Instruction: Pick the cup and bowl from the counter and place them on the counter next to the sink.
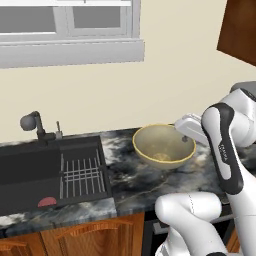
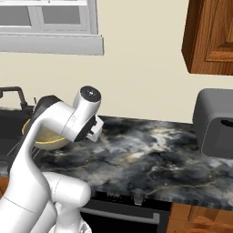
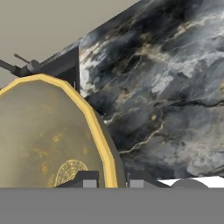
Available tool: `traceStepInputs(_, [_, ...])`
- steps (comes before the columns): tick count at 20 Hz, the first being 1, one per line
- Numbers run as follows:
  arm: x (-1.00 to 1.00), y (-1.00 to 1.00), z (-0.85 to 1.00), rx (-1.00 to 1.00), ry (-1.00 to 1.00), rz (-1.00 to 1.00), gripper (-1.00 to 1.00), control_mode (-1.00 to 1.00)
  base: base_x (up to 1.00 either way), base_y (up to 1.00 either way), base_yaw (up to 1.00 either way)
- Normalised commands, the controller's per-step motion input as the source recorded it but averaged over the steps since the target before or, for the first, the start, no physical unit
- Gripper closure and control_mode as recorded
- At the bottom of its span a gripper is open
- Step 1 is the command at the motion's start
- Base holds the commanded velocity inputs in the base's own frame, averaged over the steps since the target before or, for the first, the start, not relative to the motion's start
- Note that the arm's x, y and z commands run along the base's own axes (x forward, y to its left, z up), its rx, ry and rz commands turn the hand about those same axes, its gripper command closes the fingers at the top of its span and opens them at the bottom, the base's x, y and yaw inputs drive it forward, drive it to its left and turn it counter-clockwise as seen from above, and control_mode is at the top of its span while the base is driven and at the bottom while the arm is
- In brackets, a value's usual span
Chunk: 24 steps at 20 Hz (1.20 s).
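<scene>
Bowl (image 1: 162, 144) rides tilted above the black marble counter (image 1: 130, 187), just at 3 o'clock of the sink (image 1: 50, 172) in the left base view. In the hand view the fingers (image 3: 89, 180) are clenched on its yellow rim, one either side. Faucet (image 1: 34, 124) at the sink's 12 o'clock edge.

My own arm hides most of the bowl (image 2: 45, 136) in the right base view; the toaster (image 2: 214, 123) runs off that view's right edge; I can't tell whether the bowl (image 1: 162, 145) touches the counter (image 1: 130, 180).
</scene>
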Motion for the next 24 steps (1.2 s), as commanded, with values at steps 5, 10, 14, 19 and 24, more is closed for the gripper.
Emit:
traceStepInputs(5, [0.00, 0.00, 0.00, 0.00, 0.00, 0.00, 1.00, -1.00, 0.00, 0.00, 0.00])
traceStepInputs(10, [0.23, 0.26, -0.08, 0.00, 0.00, -0.06, 1.00, -1.00, 0.00, 0.00, 0.00])
traceStepInputs(14, [0.48, 0.41, 0.00, 0.00, 0.08, -0.14, 1.00, -1.00, 0.00, 0.00, 0.00])
traceStepInputs(19, [0.46, 0.45, -0.02, -0.01, 0.05, -0.17, 1.00, -1.00, 0.00, 0.00, 0.00])
traceStepInputs(24, [0.25, 0.00, -0.02, 0.00, 0.02, -0.01, 1.00, -1.00, 0.00, 0.00, 0.00])
